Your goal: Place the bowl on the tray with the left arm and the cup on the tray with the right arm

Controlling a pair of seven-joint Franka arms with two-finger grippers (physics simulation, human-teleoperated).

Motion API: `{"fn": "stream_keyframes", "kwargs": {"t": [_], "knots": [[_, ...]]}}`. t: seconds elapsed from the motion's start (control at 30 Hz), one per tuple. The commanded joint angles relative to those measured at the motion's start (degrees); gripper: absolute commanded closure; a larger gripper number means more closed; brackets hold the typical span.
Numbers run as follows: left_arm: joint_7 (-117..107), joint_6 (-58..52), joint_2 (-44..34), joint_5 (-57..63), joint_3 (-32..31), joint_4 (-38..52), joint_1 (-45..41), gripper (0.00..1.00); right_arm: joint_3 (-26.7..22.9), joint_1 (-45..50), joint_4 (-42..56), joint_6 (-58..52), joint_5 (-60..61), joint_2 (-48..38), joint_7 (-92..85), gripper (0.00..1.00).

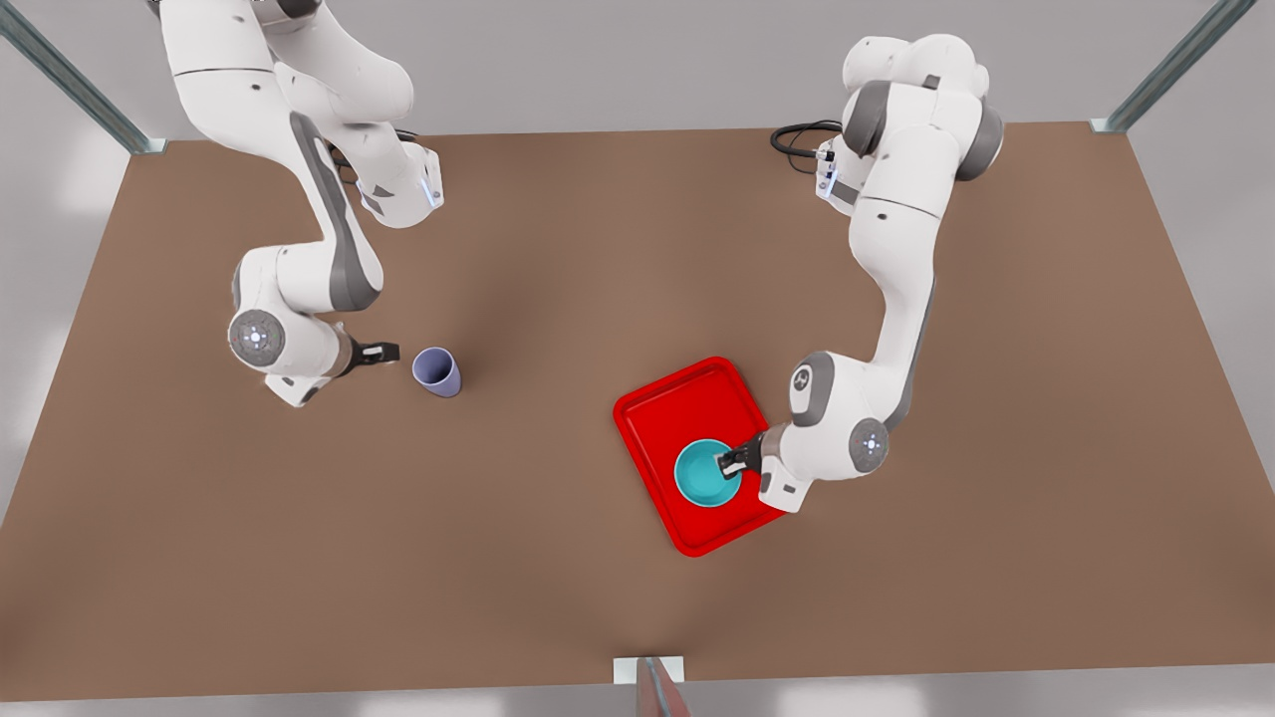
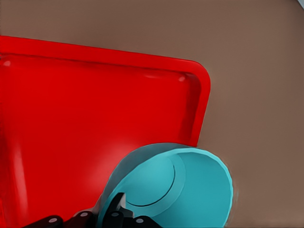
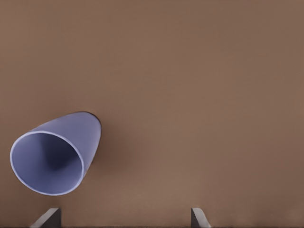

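The bowl [image 1: 708, 472] hangs just above the near part of the tray [image 1: 687, 403], its rim clenched in my left gripper [image 1: 730, 462]. My right gripper [image 1: 382, 352], fingers spread, waits just left of the upright cup [image 1: 437, 371], well apart from the tray.

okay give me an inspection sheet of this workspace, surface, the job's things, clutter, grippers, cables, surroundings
Surface: flat brown tabletop.
Job's things: glossy teal round bowl held just above the bright red rectangular tray; lavender tapered cup stands upright on the table, apart from the tray.
Clutter: nothing seen.
Grippers: left gripper at the bowl's rim, one finger inside the bowl; right gripper open beside the cup, not touching.
Cables: black cable loop behind the arm at the front view's right.
Surroundings: grey metal frame posts at the table's corners, pale grey walls.
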Motion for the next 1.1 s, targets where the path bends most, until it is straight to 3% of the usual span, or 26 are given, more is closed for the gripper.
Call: {"fn": "stream_keyframes", "kwargs": {"t": [0.0,0.23,0.27,0.3,0.47,0.67,0.73,0.8,0.83,0.87,0.9,0.93,0.97,1.07], "knots": [[0.41,0.01,0.29,-7.15,0.09,-0.01,-0.01,0.79,0.09,0.01,-0.1,0.06,0.4,0.04,1.53,0.0],[1.82,-0.25,3.45,-6.36,1.41,0.69,0.61,0.75,2.55,0.1,-6.08,8.41,1.54,0.92,8.22,0.0],[3.66,-0.25,3.45,-6.36,1.41,0.6,0.61,0.32,2.64,0.1,-7.83,11.66,1.54,1.01,8.3,0.0],[3.75,-0.34,3.45,-6.36,1.41,0.51,0.61,0.0,2.64,0.1,-8.54,13.07,1.63,1.45,8.74,0.0],[3.84,-0.43,3.01,-5.13,1.85,0.69,0.61,0.0,3.79,0.1,-10.83,20.1,1.63,1.62,8.83,0.0],[4.62,-12.29,0.03,19.2,4.66,8.6,0.87,0.0,4.31,0.1,-11.7,20.89,1.63,2.32,9.01,0.02],[17.45,-21.52,-5.24,21.76,9.14,8.51,0.78,0.0,4.31,0.1,-11.7,21.07,1.63,2.59,9.18,0.09],[20.89,-28.37,-11.13,23.25,13.62,8.25,0.7,0.0,4.49,0.1,-11.7,21.85,1.63,3.47,9.27,0.28],[20.98,-31.44,-13.59,27.03,13.8,8.42,0.7,0.0,4.49,0.1,-11.7,21.86,1.63,3.47,9.97,0.4],[21.15,-32.86,-16.93,28.79,13.62,7.99,1.22,0.0,4.93,0.19,-11.7,21.86,1.63,3.47,11.29,0.61],[24.21,-32.95,-19.39,28.88,10.22,7.55,5.16,0.0,5.02,0.19,-11.7,21.86,1.63,3.47,12.0,0.67],[29.23,-33.04,-22.29,36.69,1.86,7.11,12.28,0.0,5.1,0.1,-11.7,21.59,1.63,3.47,12.17,0.79],[29.94,-33.04,-24.05,40.83,-3.78,5.96,17.13,0.0,5.1,0.1,-11.62,21.51,2.86,3.47,12.35,0.79],[31.43,-34.17,-26.08,41.72,-3.43,6.05,17.31,0.0,5.98,0.1,-11.62,21.24,3.12,3.12,13.67,0.79]]}}
